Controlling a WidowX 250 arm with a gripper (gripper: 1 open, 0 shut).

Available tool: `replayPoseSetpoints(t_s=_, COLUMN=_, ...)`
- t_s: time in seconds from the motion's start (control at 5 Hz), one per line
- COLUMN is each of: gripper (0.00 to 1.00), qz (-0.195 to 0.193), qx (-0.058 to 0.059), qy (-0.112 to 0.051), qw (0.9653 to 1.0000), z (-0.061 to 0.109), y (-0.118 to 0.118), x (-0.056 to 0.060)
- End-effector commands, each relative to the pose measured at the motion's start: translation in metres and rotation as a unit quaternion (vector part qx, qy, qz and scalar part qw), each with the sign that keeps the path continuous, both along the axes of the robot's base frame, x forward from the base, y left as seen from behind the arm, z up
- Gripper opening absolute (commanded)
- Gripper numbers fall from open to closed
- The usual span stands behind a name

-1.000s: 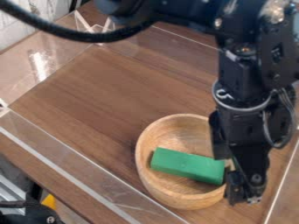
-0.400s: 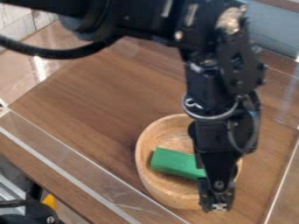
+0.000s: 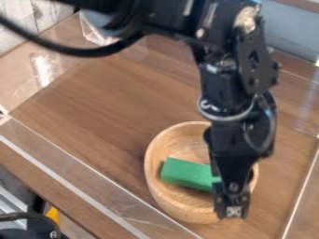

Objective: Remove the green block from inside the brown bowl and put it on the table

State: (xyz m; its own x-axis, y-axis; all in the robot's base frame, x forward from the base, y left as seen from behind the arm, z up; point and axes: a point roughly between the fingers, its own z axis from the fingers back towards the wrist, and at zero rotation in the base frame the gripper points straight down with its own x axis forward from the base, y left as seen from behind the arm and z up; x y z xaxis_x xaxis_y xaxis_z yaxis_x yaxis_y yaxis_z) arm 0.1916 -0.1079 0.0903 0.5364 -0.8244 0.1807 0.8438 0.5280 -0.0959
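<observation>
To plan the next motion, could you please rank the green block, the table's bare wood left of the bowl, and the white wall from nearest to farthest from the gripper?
1. Green block, inside the bowl
2. Table's bare wood, left
3. White wall, upper left

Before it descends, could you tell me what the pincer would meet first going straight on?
Probably the green block, or the bowl's right side; depth is unclear from this view.

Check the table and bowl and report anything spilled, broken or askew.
Nothing stands out. The brown bowl sits level on the table, and the green block lies inside it, partly hidden by the tool. I see no spill or damage in the visible parts.
</observation>
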Motion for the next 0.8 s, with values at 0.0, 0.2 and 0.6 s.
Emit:
replayPoseSetpoints(t_s=0.0, gripper=1.00, qz=0.025, qx=-0.013, qy=-0.010, qw=0.9996, z=0.015, y=-0.003, x=0.002)
replayPoseSetpoints(t_s=0.2, gripper=1.00, qz=0.050, qx=-0.017, qy=-0.006, qw=0.9986, z=0.022, y=-0.004, x=-0.003)
replayPoseSetpoints(t_s=0.6, gripper=1.00, qz=0.043, qx=-0.023, qy=0.001, qw=0.9988, z=0.008, y=-0.011, x=0.011)
